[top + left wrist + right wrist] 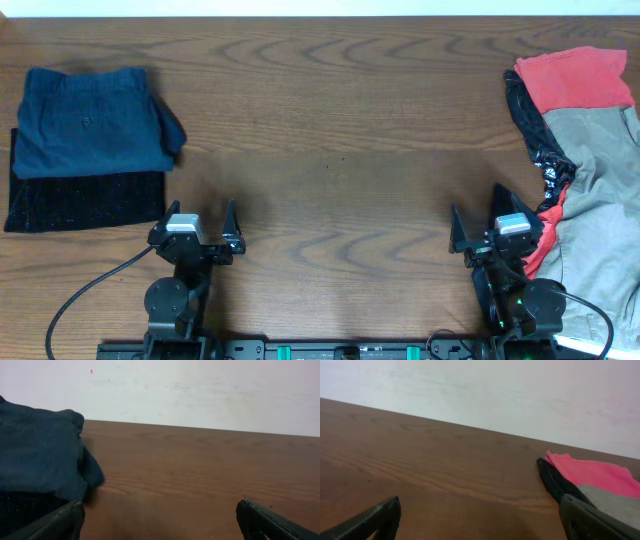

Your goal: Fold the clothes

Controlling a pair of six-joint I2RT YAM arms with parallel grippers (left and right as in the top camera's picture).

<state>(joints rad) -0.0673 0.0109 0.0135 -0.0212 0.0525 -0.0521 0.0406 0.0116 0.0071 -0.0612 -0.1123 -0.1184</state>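
Dark wood-grain bench (pixel 340 130) seen from overhead, with a strip of white wall (pixel 320 6) along its far edge. At far left, a navy garment (pixel 90 120) lies folded on top of a black garment (pixel 90 205), whose near part shows from under it. Both rest flat on the bench. Just right of this stack and nearer the camera's lower edge sits the left arm (pixel 170 295), trailing a black cable (pixel 90 285). The left arm's jaws stand wide apart and hold nothing. In the left wrist view, its two dark fingers (pixel 55 522) frame bare wood, with the navy garment (pixel 40 455) and black garment (pixel 25 507) off to the left side. The middle of the bench carries nothing but grain.

Toward the right sits the right arm (pixel 525 295). The right arm's jaws are likewise spread wide and grip nothing. In the right wrist view, one finger (pixel 370 520) lies over bare wood.

At far right lies an unfolded heap: a red garment (pixel 580 75) farthest back, a shiny black garment (pixel 535 130) crumpled along the left margin, and pale khaki shorts (pixel 600 170) spread toward the near edge. The heap's left margin lies just beside the right arm; whether they touch cannot be judged.
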